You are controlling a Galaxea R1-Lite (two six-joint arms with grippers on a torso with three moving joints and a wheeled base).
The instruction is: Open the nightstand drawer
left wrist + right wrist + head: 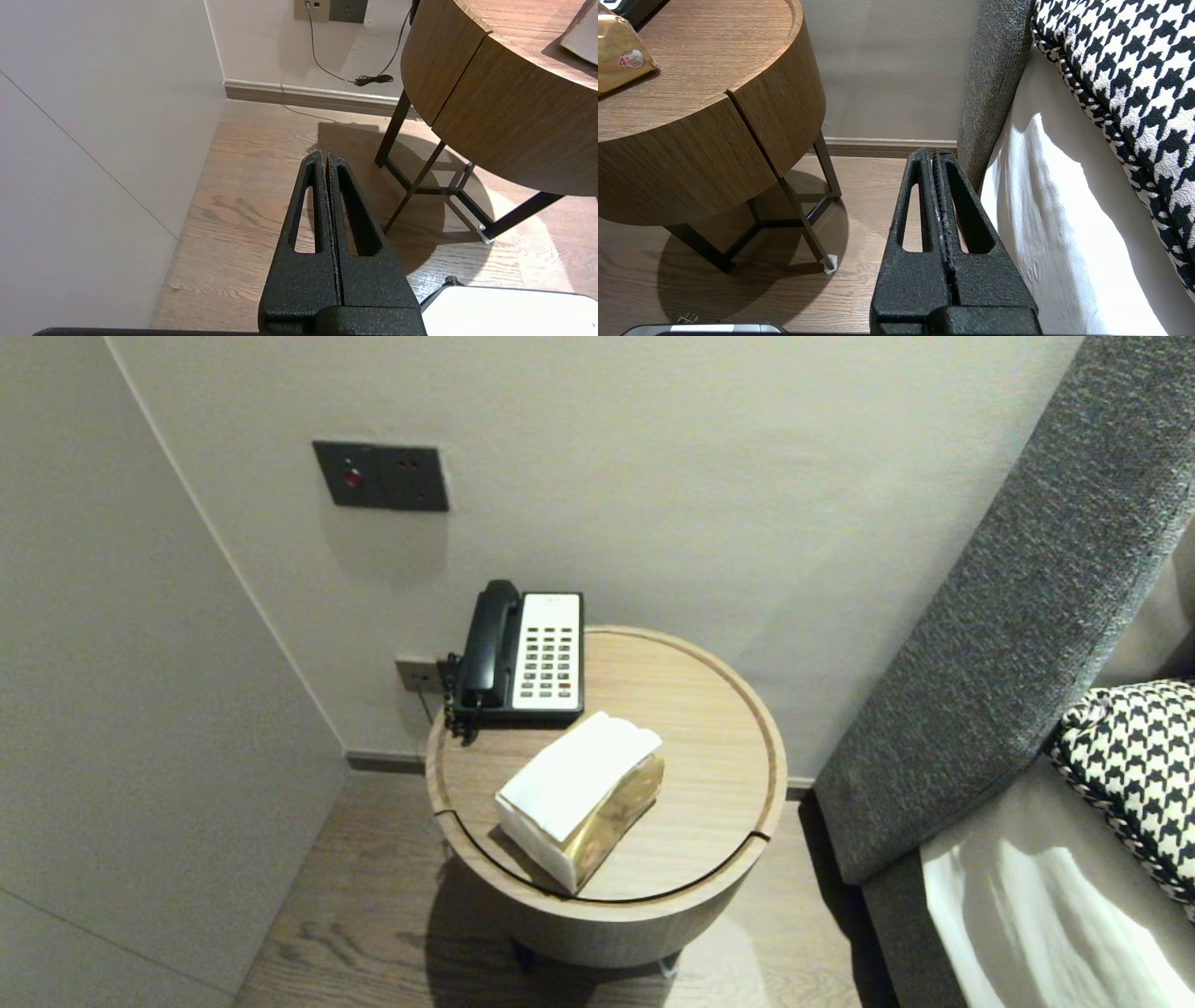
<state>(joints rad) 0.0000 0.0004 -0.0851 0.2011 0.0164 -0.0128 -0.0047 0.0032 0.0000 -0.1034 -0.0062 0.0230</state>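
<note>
The tissue pack [579,798] is lying on the round wooden surface [719,709], in its front-left part, set diagonally. Its near end is sitting close to the front rim, and its far end is pointing to the back right, past the telephone [523,653], apart from it.

**Grippers**
- The left gripper [325,161] is hanging low over the floor [261,154], beside the surface on the wall side. Its jaws are pressed together on nothing.
- The right gripper [933,156] is hanging low between the surface and the bed [1055,210]. Its jaws are likewise together and empty.
- Neither gripper is touching the pack – both are sitting below the level of the top.

**Handling, as judged**
- The pack is showing a white upper face and a glossy gold film on its side, so the wrap is probably slippery.
- The contents look like stacked paper: light, soft, and likely to give under a squeeze rather than break.
- The body is probably sagging little while lying flat, but it may bend if lifted by one end.

**Where to take hold**
- The best grip is probably across the short width, near the middle of the length, with the jaws on the two long sides.
- Moderate pressure seems enough – too much would be crushing the stack, and too little would be letting the film slide.
</note>
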